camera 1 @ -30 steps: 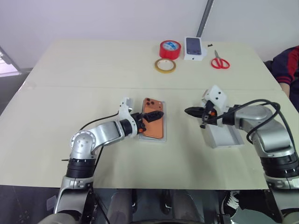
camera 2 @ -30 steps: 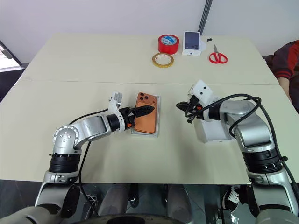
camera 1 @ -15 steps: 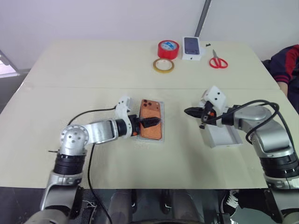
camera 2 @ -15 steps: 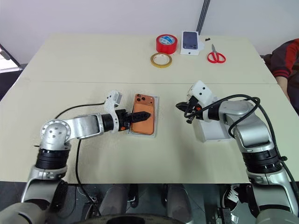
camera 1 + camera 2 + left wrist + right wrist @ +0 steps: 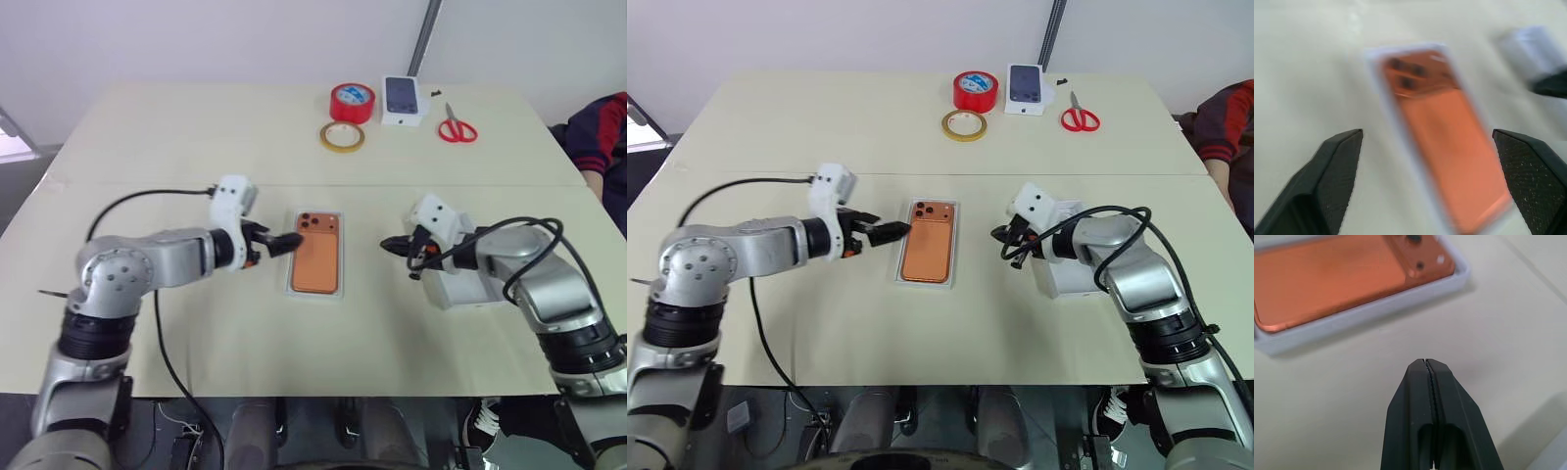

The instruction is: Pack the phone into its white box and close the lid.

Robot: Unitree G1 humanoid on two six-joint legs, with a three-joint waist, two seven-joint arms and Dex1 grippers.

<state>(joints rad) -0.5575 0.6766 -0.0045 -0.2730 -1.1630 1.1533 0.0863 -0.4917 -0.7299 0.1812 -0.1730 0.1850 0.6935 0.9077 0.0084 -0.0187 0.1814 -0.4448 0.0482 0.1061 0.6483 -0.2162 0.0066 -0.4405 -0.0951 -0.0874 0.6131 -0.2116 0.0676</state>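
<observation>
The phone point(image 5: 316, 258) lies camera-side up inside the white box point(image 5: 293, 286), and I place everything from that box. My left gripper point(image 5: 284, 242) hangs just beside the box's left long wall, near the end where the lenses are, fingers apart with nothing between them; from my left wrist the two black fingers point(image 5: 1332, 171) stand wide on either side of the phone without touching it. My right gripper point(image 5: 392, 244) is pressed shut on nothing, its tips pointing at the box's right long wall from a short way off across bare table point(image 5: 196, 137).

The phone's long axis runs away from me, toward the far edge of the table, square to the line between my two hands, so both grippers face its long sides. The lid point(image 5: 468, 290) lies open side up on the right of the box, under my right forearm, well apart from my left hand. As I judge it, the right arm is the nearer one to fetch the lid, with the packing itself looking done.
</observation>
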